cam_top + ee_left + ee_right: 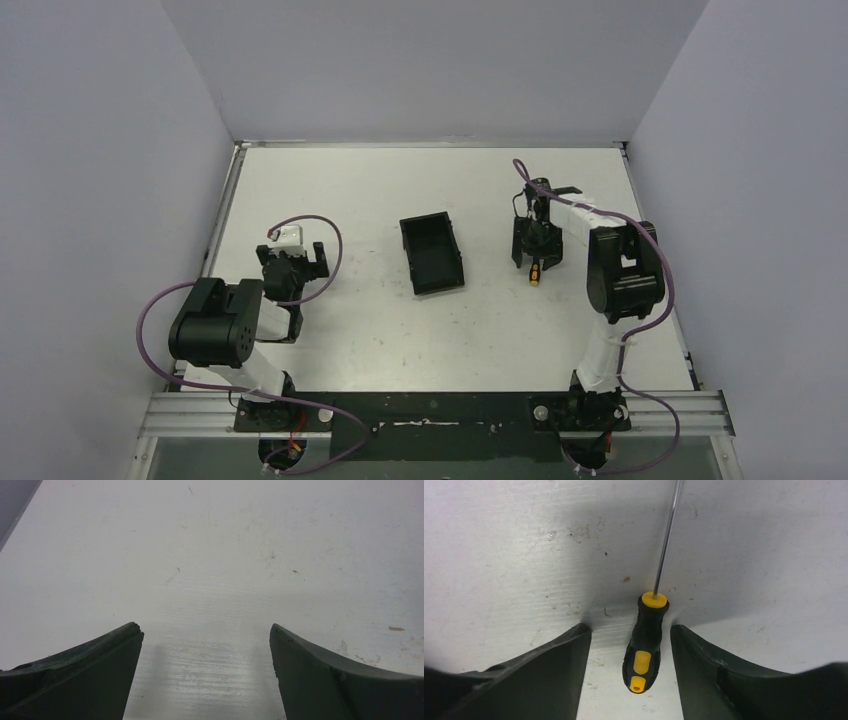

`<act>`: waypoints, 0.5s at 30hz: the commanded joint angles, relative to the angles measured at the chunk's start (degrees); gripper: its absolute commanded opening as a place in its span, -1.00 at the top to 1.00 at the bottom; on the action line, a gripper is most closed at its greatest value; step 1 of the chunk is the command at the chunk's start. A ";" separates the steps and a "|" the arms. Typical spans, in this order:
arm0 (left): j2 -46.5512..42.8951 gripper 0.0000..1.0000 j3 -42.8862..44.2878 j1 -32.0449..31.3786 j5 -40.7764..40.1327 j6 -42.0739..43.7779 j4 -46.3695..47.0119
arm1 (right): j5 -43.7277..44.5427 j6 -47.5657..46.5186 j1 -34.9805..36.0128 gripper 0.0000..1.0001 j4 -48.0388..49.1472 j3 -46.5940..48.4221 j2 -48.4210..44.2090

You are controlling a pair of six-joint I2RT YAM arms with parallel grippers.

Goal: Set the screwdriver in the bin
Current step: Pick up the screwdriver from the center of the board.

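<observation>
The screwdriver (646, 640), with a black and yellow handle and a thin metal shaft, lies flat on the white table. In the top view its handle end (535, 275) shows just below my right gripper (534, 252). In the right wrist view my right gripper (630, 630) is open, its fingers down on either side of the handle with gaps on both sides. The black bin (432, 254) stands empty at the table's middle, left of the right gripper. My left gripper (292, 262) is open and empty over bare table at the left, as its wrist view (206, 630) shows.
Grey walls enclose the table on three sides. A metal rail (440, 410) runs along the near edge by the arm bases. Purple cables loop off both arms.
</observation>
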 commanded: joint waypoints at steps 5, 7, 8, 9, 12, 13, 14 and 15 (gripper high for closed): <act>-0.20 -0.94 1.46 0.28 0.48 0.52 3.38 | -0.01 1.02 0.01 0.30 2.91 -2.50 -2.07; -0.14 -0.94 1.47 0.28 0.48 0.55 3.42 | 0.21 0.65 -0.02 0.53 2.09 -1.89 -2.44; -0.19 -0.94 1.48 0.28 0.48 0.55 3.40 | 0.30 0.42 -0.04 0.65 1.45 -1.37 -2.60; -0.16 -0.94 1.46 0.28 0.48 0.53 3.45 | 0.31 0.16 -0.01 0.79 0.70 -0.53 -2.80; -0.19 -0.94 1.46 0.28 0.48 0.55 3.40 | 0.42 -0.34 0.11 1.00 -2.47 2.01 -4.04; -0.20 -0.94 1.48 0.28 0.48 0.53 3.38 | 0.52 -0.59 0.20 1.00 -3.32 3.01 -4.63; -0.20 -0.94 1.47 0.28 0.48 0.55 3.44 | 0.57 -0.76 0.30 1.00 -5.06 4.43 -5.14; -0.16 -0.94 1.48 0.28 0.48 0.55 3.46 | 0.58 -1.06 0.36 1.00 -6.48 5.50 -5.61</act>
